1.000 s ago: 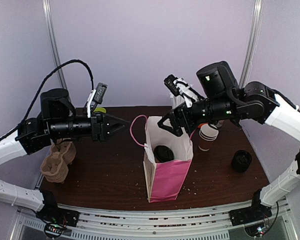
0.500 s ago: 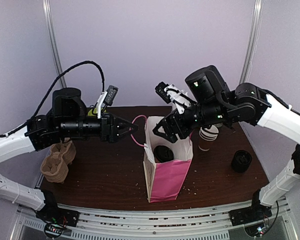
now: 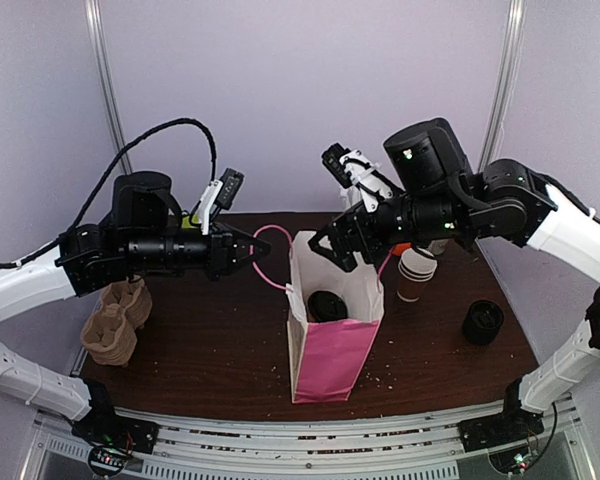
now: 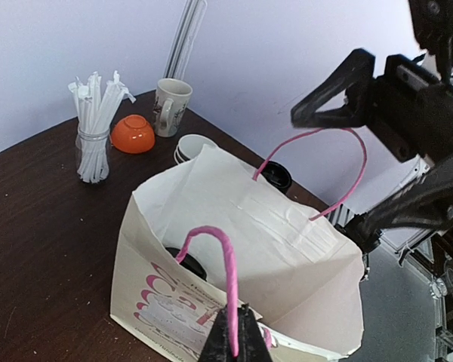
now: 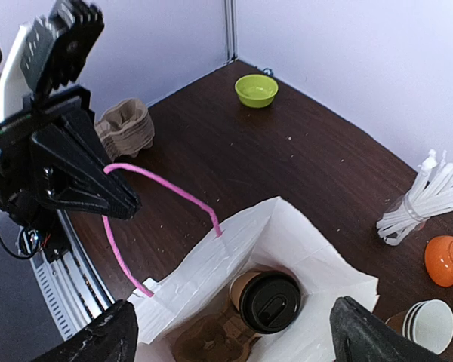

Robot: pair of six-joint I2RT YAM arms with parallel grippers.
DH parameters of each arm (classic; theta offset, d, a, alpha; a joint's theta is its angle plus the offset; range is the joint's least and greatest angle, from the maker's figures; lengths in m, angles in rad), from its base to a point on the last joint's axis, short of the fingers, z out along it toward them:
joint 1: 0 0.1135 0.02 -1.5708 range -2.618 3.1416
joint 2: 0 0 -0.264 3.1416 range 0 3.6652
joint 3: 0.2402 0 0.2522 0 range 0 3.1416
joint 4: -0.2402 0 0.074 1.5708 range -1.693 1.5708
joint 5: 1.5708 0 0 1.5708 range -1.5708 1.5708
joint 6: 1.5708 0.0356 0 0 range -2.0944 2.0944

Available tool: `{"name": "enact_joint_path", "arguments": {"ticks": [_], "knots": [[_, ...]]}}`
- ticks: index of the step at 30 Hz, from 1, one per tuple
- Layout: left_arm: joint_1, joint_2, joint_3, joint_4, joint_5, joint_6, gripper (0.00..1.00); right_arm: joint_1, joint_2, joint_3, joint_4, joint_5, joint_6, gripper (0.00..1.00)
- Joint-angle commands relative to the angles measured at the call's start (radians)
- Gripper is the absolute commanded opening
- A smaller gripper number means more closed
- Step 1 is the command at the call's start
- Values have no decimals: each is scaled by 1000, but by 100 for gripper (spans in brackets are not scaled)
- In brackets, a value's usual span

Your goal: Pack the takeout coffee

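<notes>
A takeout coffee (image 5: 268,302), a brown paper cup with a black lid, stands inside the white-and-pink paper bag (image 3: 335,350) on a cardboard carrier (image 5: 208,348). Its lid also shows through the bag mouth (image 3: 327,303) and behind the near wall (image 4: 187,264). My left gripper (image 4: 234,332) is shut on the bag's near pink handle (image 4: 230,271), left of the bag (image 3: 258,256). My right gripper (image 5: 234,335) hangs open over the bag mouth (image 3: 338,245), with nothing between its fingers. The other pink handle (image 4: 347,173) loops up just under it.
A stack of paper cups (image 3: 415,272) and a black lidded cup (image 3: 482,322) stand right of the bag. Cardboard carriers (image 3: 115,325) lie at the left. At the back are a straw jar (image 4: 94,143), an orange bowl (image 4: 132,133), a mug (image 4: 170,105) and a green bowl (image 5: 257,90).
My left gripper has moved right to the bag's pink handle and shut on it. My right gripper has opened a little wider and shifted slightly above the bag.
</notes>
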Motion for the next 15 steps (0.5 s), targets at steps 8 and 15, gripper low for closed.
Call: {"name": "enact_joint_path", "arguments": {"ticks": [8, 15], "knots": [[3, -83, -10, -54, -171, 80, 0, -38, -150, -37, 112, 338, 83, 93], [7, -126, -26, -87, -293, 96, 0, -240, -169, -152, 148, 317, 150, 92]]}}
